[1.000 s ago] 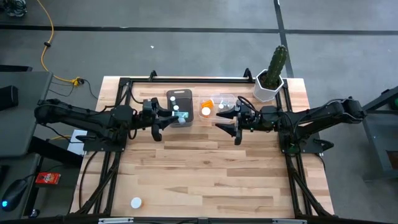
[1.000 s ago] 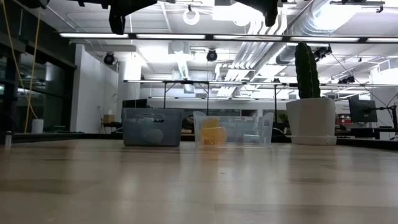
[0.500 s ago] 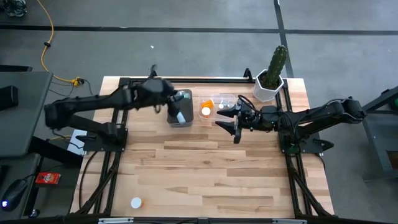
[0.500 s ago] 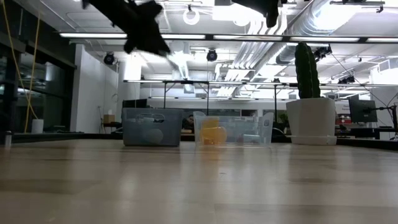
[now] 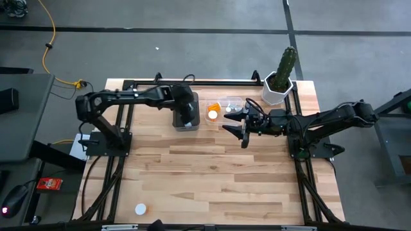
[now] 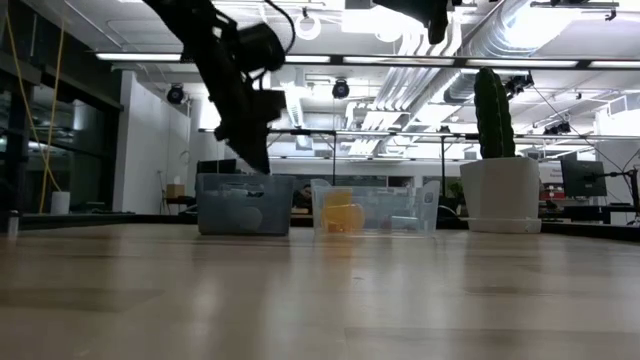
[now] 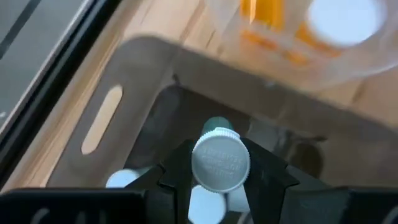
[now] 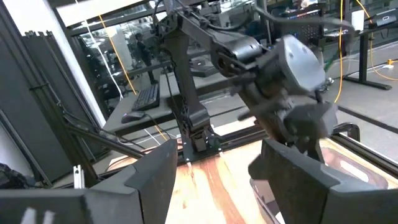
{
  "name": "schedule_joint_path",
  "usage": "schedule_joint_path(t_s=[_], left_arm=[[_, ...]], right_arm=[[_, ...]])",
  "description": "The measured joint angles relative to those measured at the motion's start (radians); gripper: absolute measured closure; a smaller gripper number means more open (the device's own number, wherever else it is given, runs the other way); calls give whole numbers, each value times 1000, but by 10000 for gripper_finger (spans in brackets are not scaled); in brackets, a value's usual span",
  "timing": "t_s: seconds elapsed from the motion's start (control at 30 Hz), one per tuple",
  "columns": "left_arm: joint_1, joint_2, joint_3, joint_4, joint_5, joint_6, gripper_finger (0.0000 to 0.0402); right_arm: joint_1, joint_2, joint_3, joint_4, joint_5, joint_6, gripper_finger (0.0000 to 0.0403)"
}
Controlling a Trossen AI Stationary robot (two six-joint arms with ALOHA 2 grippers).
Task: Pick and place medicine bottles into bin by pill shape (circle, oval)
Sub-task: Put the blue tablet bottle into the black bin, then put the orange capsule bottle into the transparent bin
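Clamping a medicine bottle, the left gripper hangs over the grey bin.

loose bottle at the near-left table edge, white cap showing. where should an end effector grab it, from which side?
The loose bottle shows only its round white cap from above, so it probably stands upright with clear table around it. Descend vertically and close the fingers on the cap or just below it. The body is hidden.

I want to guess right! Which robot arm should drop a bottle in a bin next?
The left. Its gripper already holds a white-capped bottle right over the grey bin. The right gripper is open, empty, beside the clear bin.
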Motion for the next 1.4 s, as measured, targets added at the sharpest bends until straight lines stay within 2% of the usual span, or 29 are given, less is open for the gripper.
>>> schedule_joint_path(t_s=[0.43,0.9,1.03,1.2,1.3,1.4], left_arm=[[0,109,0,-3,-68,53,292],[1,101,0,18,-64,10,219],[1,52,37,-41,-59,25,200],[-3,-101,75,-46,-23,-26,189],[-16,-222,64,22,60,-118,188],[-58,-349,10,166,130,-196,189]], right_arm=[[0,0,0,-3,0,0,176],[0,0,0,-6,0,0,176],[0,0,0,-7,0,0,176],[0,0,0,-8,0,0,176],[0,0,0,-12,0,0,176],[0,0,0,-20,0,0,176]])
